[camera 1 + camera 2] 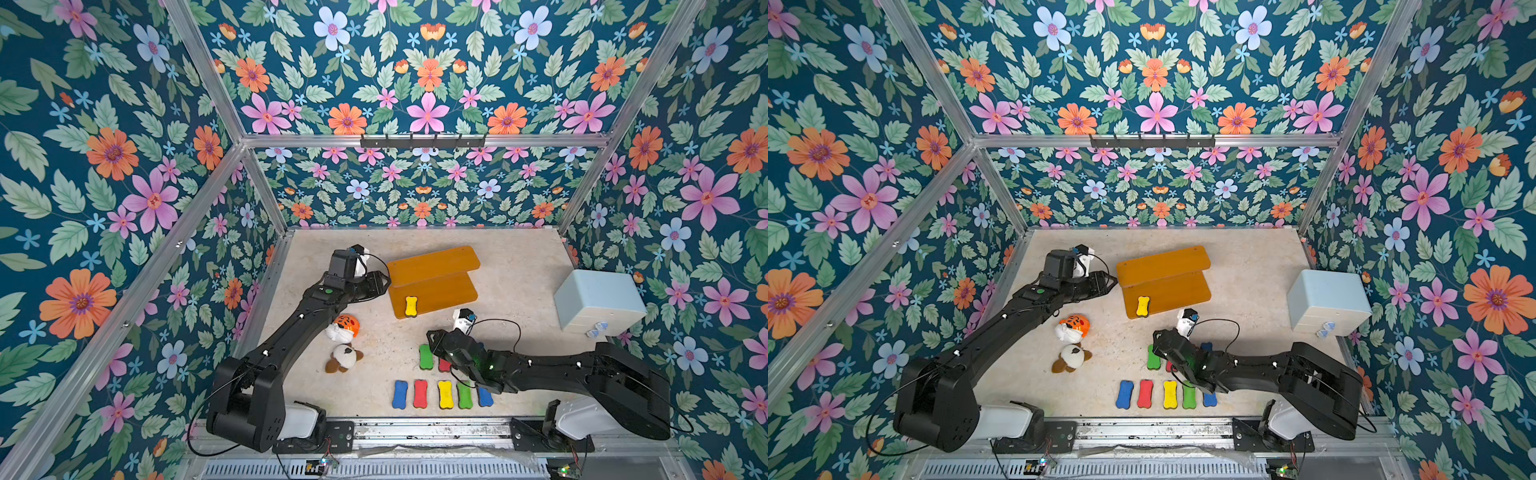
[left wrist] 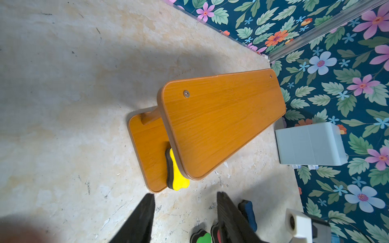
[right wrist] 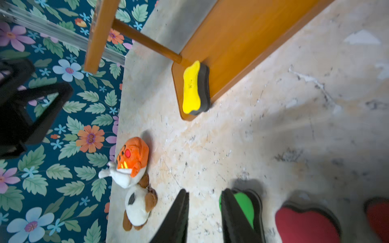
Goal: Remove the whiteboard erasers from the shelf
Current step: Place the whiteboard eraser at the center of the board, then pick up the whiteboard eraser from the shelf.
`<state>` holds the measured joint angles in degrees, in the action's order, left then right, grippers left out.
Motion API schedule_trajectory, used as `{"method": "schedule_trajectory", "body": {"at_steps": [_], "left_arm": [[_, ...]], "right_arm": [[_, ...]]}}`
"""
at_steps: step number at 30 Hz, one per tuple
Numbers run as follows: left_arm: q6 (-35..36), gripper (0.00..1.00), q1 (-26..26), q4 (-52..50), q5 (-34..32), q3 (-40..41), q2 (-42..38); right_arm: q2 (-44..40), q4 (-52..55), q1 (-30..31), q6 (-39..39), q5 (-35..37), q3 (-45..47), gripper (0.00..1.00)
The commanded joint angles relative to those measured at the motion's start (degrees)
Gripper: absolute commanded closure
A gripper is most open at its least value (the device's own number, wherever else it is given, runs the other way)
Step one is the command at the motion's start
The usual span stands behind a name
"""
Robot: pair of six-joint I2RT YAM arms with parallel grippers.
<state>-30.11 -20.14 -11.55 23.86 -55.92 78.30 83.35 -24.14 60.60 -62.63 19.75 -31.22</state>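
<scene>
One yellow eraser [image 1: 410, 306] is lying flat on the lower board [image 1: 446, 296] of the shelf [image 1: 434, 261], at its near-left corner. Yellow foam is facing up, dark felt down, and the near end is reaching the board's edge. The upper board is sitting bare, its edge close beyond the eraser's far end.

Handling, judging by looks: light, foam giving a little under a squeeze, not fragile. The felt base is probably dragging rather than sliding on the glossy board. The best hold seems to be the narrow waist, pads on the two long sides, coming down from above on the near side to stay clear of the upper board.

The left tool [image 2: 185, 214] is hovering just left of the shelf, jaws partly apart, empty, pointing at the eraser. The right tool [image 3: 205, 216] is sitting low over the table [image 1: 519, 257] near of the shelf. Its jaws are narrowly apart with bare table between, and a green eraser [image 3: 246, 204] is lying just beside one finger, ungripped.

Other erasers [image 1: 445, 394] are lying in a near row, with more partly hidden under the right arm [image 1: 540, 365]. Plush toys [image 1: 345, 328] are lying to the left, and a pale blue box [image 1: 598, 303] is standing at the right.
</scene>
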Motion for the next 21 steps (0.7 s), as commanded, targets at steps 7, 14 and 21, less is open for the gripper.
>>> {"method": "schedule_trajectory", "body": {"at_steps": [7,14,21], "left_arm": [[0.2,0.47,0.3,-1.15,-1.66,-0.39,0.71],[0.52,0.46,1.24,-1.18,-1.53,-0.47,1.58],[0.66,0.45,2.37,-0.78,-0.74,-0.21,1.77]], "right_arm": [[5.66,-8.69,-7.73,9.31,-7.11,-4.45,0.68],[13.66,-12.37,-9.34,10.73,-9.78,-8.84,0.66],[19.91,-13.89,-10.14,11.12,-11.47,-12.4,0.64]]}}
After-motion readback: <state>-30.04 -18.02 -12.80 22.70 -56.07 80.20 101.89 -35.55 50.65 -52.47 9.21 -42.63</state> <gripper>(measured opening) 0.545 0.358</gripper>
